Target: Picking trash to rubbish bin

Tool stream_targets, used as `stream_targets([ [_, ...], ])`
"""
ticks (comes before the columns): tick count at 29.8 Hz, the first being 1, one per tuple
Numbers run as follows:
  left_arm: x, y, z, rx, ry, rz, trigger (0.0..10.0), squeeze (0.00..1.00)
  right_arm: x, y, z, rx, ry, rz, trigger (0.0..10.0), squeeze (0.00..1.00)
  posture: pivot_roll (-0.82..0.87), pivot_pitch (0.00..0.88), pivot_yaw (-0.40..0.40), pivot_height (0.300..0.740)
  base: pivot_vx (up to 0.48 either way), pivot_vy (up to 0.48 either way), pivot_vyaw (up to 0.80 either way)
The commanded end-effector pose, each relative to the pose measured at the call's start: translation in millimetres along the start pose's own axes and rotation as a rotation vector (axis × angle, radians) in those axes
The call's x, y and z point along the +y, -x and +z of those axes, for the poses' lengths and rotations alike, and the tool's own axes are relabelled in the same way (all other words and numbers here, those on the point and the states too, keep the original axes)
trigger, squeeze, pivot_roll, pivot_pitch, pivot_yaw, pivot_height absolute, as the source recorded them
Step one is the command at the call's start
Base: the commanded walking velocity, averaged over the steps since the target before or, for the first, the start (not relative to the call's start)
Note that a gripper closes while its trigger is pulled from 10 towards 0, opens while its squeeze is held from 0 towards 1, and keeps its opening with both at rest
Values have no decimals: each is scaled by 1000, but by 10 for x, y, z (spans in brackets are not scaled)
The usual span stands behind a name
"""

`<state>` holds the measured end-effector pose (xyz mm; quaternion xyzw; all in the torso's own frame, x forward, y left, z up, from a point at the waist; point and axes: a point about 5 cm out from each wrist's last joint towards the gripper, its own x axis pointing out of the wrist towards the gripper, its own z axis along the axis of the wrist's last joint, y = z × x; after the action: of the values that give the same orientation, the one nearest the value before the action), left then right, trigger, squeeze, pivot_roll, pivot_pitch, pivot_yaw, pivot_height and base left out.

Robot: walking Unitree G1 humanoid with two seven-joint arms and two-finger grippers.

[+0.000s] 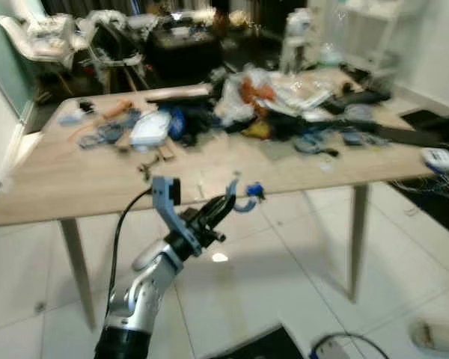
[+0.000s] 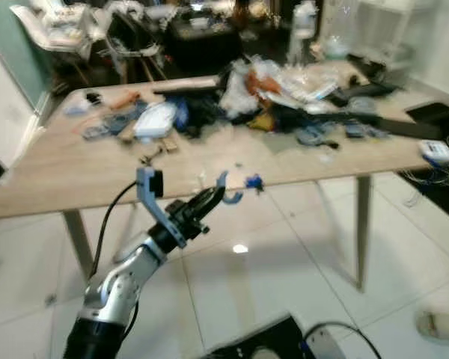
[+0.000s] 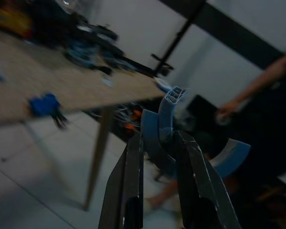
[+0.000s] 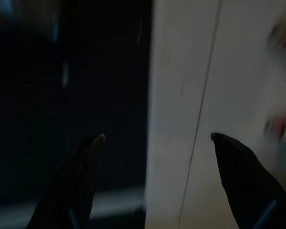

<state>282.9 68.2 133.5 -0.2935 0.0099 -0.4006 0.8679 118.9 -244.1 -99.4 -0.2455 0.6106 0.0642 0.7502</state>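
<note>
My left gripper is held out in front of the near edge of the wooden table, above the tiled floor. It is shut on a curved blue plastic piece, which sticks out past the fingertips. A small blue item lies at the table's near edge, just beyond the held piece. Trash covers the table's far half: white bags and wrappers, dark items, and blue and orange bits. In the dark right wrist view my right gripper is open over a pale floor.
A person's arm and leg show by the table's near right corner. Chairs and dark furniture stand behind the table. A white device sits at the table's right edge, with cables below. A white object and a dark object lie on the floor.
</note>
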Motion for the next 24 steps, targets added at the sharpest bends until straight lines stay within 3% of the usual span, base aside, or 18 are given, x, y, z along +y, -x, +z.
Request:
stream_targets([
  [1,4,42,-69,-6,25,15,10000,0,96,-4,13,2,-4,24,10000,0,-86,26,61,740,-442,0,0],
  [9,134,174,-192,51,11,67,10000,0,114,-4,33,-1,-2,26,10000,0,-83,26,58,740,-442,0,0],
  [13,345,374,-335,116,1,154,10000,0,84,-4,23,0,2,22,10000,0,-78,25,53,740,-442,0,0],
  [15,363,393,-348,122,2,161,10000,0,78,-3,19,1,2,21,10000,0,-78,25,53,740,-442,0,0],
  [21,713,767,-594,224,13,347,10000,0,30,-1,-17,5,6,18,10000,0,-72,24,55,740,-435,0,0],
  [23,757,827,-633,238,23,375,10000,0,28,-1,-18,5,6,18,10000,0,-72,24,55,740,-428,0,0],
  [24,848,978,-736,279,42,444,10000,0,27,-1,-18,4,6,18,10000,0,-71,23,57,740,-360,0,0],
])
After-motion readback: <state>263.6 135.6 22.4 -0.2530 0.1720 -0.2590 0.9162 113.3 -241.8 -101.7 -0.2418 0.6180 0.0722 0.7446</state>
